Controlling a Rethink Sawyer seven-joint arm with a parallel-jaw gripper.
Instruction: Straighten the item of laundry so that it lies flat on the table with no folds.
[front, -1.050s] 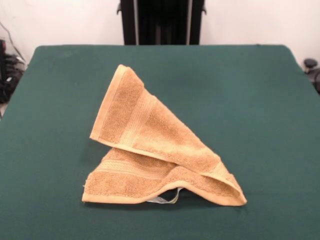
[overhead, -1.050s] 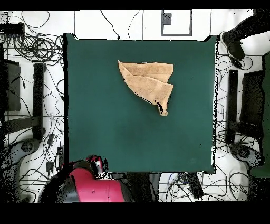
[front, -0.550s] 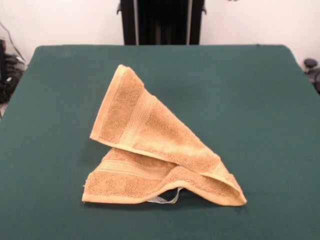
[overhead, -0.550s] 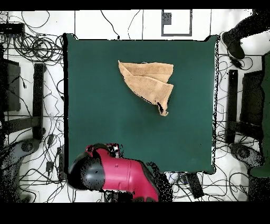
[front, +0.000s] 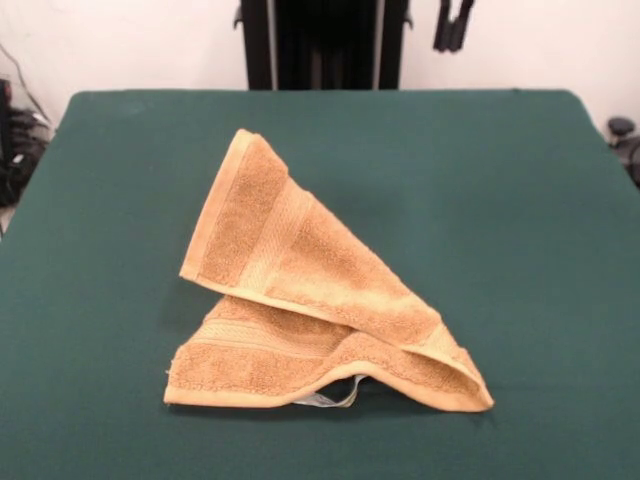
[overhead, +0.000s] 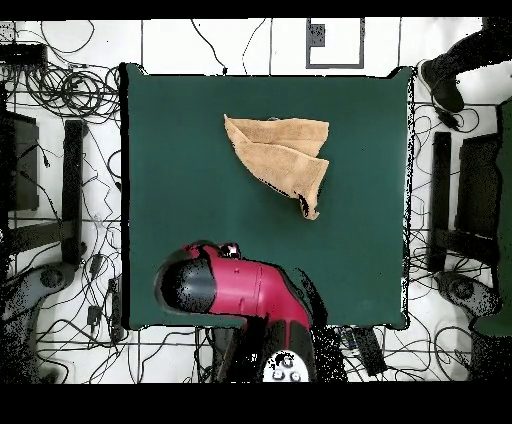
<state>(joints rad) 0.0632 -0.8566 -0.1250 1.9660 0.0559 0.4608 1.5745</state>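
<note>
Towel (front: 318, 312) | doubled diagonally over itself near mid-table (front: 520, 200), white tag peeking beneath front hem | gripper (front: 452, 28) high at far edge, well apart, fingers closed, holding nothing | unfolding not yet begun.

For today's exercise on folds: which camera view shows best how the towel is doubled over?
The front view: the towel shows a triangular flap lying over a lower layer, with a white tag at its near hem. The overhead view gives only its flat outline on the table.
</note>
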